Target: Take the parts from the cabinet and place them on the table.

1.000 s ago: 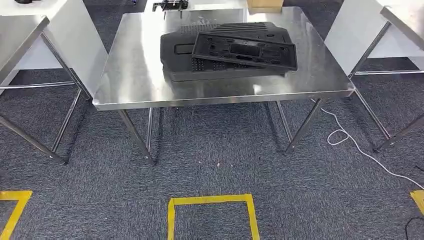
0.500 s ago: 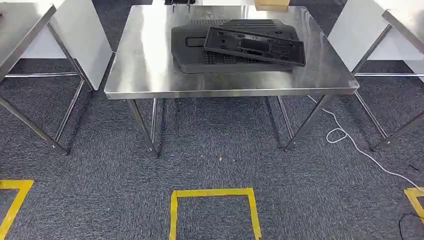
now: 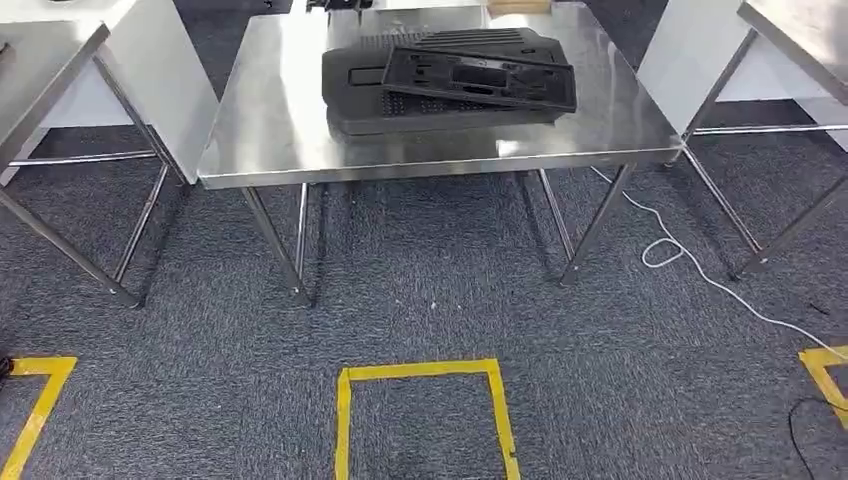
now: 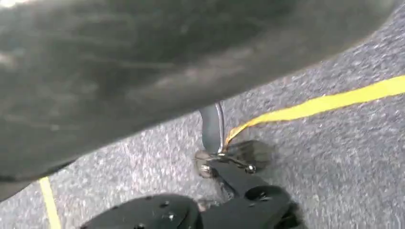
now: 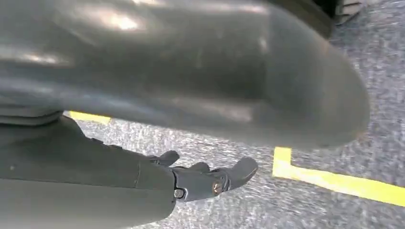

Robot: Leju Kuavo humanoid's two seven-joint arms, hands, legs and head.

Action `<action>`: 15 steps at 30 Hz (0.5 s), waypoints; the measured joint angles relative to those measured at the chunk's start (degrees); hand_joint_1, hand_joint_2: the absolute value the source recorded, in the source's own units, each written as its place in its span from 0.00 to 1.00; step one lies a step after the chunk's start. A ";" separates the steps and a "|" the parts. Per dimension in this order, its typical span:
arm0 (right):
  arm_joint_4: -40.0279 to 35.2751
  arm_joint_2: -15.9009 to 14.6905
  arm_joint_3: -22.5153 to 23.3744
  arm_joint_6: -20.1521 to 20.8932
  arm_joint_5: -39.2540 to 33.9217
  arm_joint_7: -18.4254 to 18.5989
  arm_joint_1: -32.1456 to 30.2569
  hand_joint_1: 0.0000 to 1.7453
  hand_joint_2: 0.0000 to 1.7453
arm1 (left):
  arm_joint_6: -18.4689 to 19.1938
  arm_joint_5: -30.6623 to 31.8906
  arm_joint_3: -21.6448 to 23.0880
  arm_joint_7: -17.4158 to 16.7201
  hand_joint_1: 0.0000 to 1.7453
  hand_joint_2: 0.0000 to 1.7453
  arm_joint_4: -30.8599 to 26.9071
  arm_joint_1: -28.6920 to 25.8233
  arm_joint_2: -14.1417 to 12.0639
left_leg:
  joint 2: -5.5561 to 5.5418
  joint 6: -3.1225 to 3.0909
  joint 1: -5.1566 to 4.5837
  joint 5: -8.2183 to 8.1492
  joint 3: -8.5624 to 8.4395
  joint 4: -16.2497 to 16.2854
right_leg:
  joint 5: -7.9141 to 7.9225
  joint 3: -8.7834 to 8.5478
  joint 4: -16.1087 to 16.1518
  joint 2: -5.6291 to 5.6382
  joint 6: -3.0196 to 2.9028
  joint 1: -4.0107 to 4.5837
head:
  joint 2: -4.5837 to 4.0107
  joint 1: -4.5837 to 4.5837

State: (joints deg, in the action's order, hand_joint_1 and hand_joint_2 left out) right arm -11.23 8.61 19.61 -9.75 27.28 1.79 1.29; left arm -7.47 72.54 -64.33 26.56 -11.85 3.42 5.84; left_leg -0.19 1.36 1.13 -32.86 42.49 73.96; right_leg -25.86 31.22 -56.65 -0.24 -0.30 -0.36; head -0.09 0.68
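Two black plastic parts lie on the steel table (image 3: pixel 270 130) ahead of me. A large flat ribbed panel (image 3: pixel 355 95) is underneath, and a long frame-shaped part (image 3: pixel 480 78) rests slanted on top of it. My right hand (image 5: pixel 191 183) hangs over the grey carpet with its dark fingers (image 5: pixel 239 171) stretched out and nothing in them. In the left wrist view, part of my body is a big blurred grey mass over the carpet, and my left hand's dark fingers show at the bottom.
A yellow tape square (image 3: pixel 420 372) marks the carpet in front of me, with more tape corners at both sides. Steel tables stand to the left (image 3: pixel 45 60) and right (image 3: pixel 800 30). A white cable (image 3: pixel 690 265) trails on the floor by the table's right legs.
The whole picture has shifted up and a little left, so the camera has moved. The two black parts lie the same way on the table.
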 joint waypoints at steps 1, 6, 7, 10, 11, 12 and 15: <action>0.02 0.00 0.00 0.00 0.07 -0.04 0.00 0.00 0.00 | -0.02 0.00 0.00 0.00 0.00 0.00 0.00 0.00 0.00 | 0.01 0.05 0.01 -1.15 0.16 2.61 | 0.47 0.54 -0.04 0.00 0.07 0.16 | 0.00 -0.09; 0.02 0.04 -0.02 0.00 0.07 -0.22 0.01 0.00 0.00 | -0.07 0.00 -0.07 0.00 0.00 0.00 -0.02 0.34 -0.04 | -0.17 -0.70 -0.08 1.90 -14.00 -15.59 | 2.20 2.75 -0.68 0.08 1.05 0.38 | 0.00 -0.02; 0.02 0.04 -0.02 0.00 0.09 -0.26 0.14 0.00 0.00 | -0.07 0.00 -0.07 0.00 0.00 0.00 -0.02 0.39 -0.04 | -0.41 -1.26 -0.45 2.76 -13.58 -15.59 | 2.39 2.99 -1.00 0.02 1.34 0.79 | 0.00 -0.16; 0.02 0.07 -0.09 0.00 0.37 -0.37 0.09 0.00 0.00 | -0.09 0.00 -0.09 0.02 0.00 0.00 -0.02 0.25 0.02 | -0.29 -2.71 -1.17 3.74 -13.01 -15.54 | 3.57 3.28 -0.52 0.06 2.61 0.14 | 0.00 -0.18; 0.13 0.04 -0.13 0.00 0.59 -0.37 -0.10 0.00 0.00 | -0.11 0.00 -0.09 0.00 0.00 0.00 0.02 0.29 0.09 | -0.06 -3.34 -0.74 4.62 -12.02 -15.83 | 3.45 4.08 -0.91 0.10 2.91 0.27 | 0.00 -0.20; 0.13 0.04 -0.20 0.00 0.75 -0.37 -0.15 0.00 0.00 | -0.15 0.00 -0.09 0.00 0.00 0.00 0.02 0.44 0.07 | 0.00 -3.63 -0.74 5.08 -11.52 -15.83 | 1.89 4.84 -2.11 0.17 2.80 0.15 | 0.00 -0.31; 0.15 0.07 -0.26 0.00 0.90 -0.04 -0.17 0.00 0.00 | -0.31 -0.04 -0.11 -0.04 0.00 0.00 -0.02 0.46 0.00 | 0.10 -4.16 -0.78 6.82 -8.96 -15.81 | -6.62 8.84 -13.99 0.17 1.50 0.03 | 0.00 -0.63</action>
State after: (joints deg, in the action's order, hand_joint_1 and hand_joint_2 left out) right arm -11.08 8.68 19.34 -9.75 28.17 1.75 1.12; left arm -7.78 72.50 -64.43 26.51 -11.87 3.88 5.84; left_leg -0.09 -2.81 0.36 -26.05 33.54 58.15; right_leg -32.48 40.07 -70.64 -0.06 1.20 -0.33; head -0.09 0.04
